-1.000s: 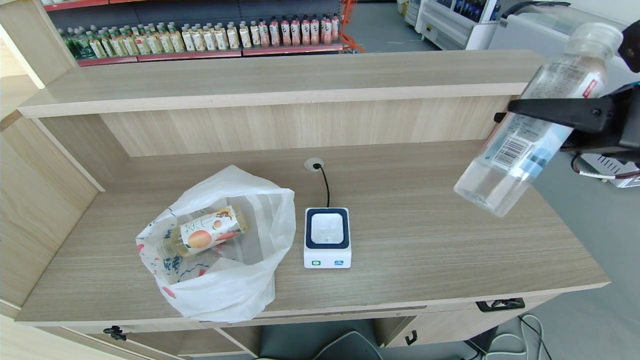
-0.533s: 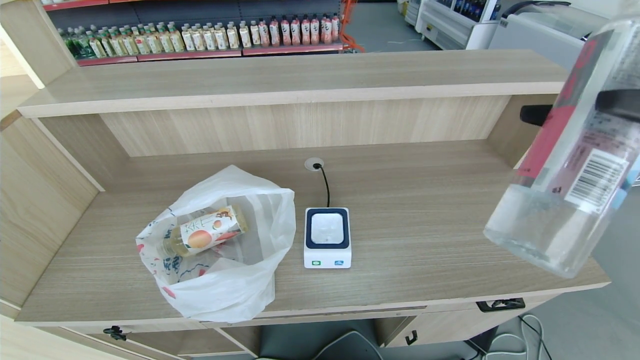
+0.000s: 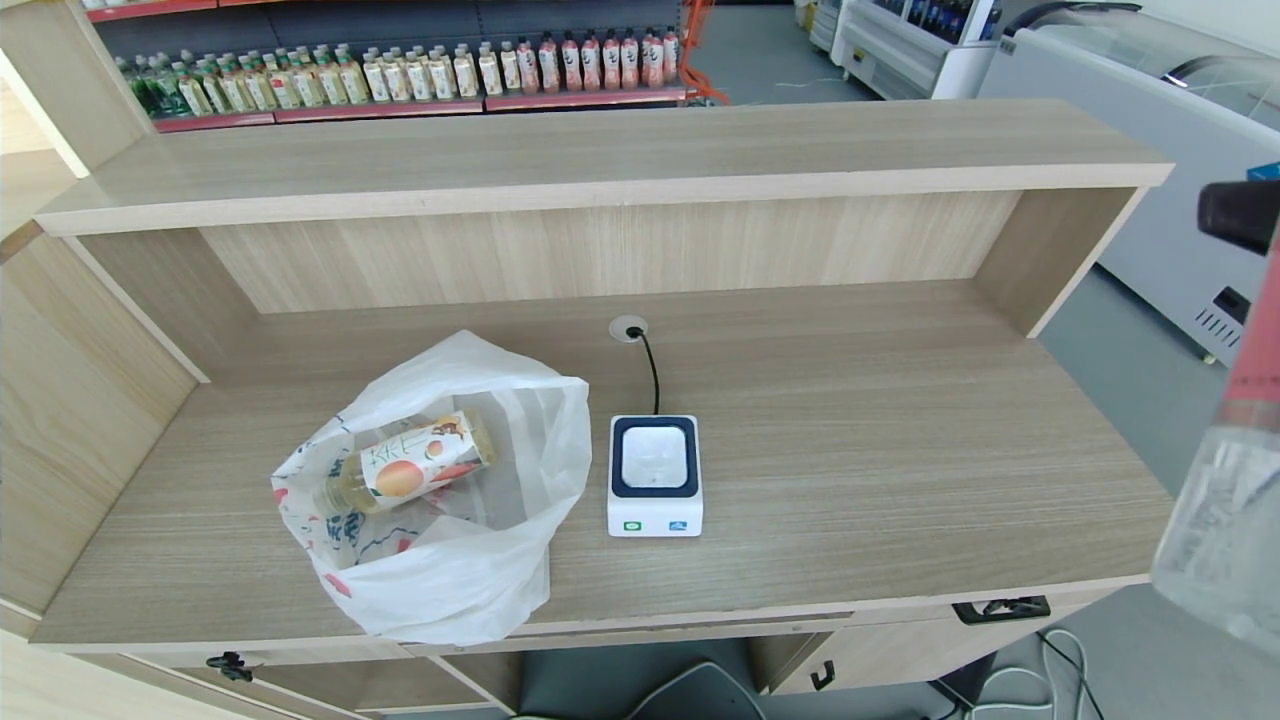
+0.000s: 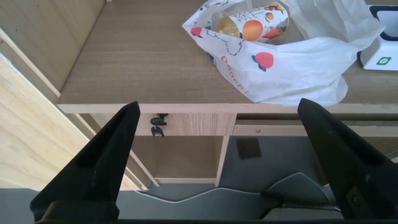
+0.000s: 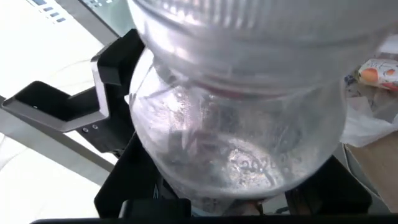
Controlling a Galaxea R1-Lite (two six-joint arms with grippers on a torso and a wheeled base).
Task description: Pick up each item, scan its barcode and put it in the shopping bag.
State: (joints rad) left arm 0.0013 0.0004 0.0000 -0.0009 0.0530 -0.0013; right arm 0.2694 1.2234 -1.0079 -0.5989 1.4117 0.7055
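Wood-grain tabletop (image 3: 850, 450): your work surface, with a raised back ledge.

1. Shopping bag (image 3: 470, 560), white plastic, on the tabletop's left half, mouth open.
2. Clear bottle (image 3: 1225, 520), red label, held aloft beyond the tabletop's right end. You have it pinched in the right hand (image 5: 236, 180), fingers (image 5: 118, 68) pressed to its sides.
3. Left hand (image 4: 217, 168): spread wide, holding nothing, low in front of the tabletop's front edge, near the bag.
4. Scanner (image 3: 654, 475), white with a dark window, just beside the bag's right side, cable running back.
5. Tea bottle (image 3: 415, 462), peach label, lying inside the bag.
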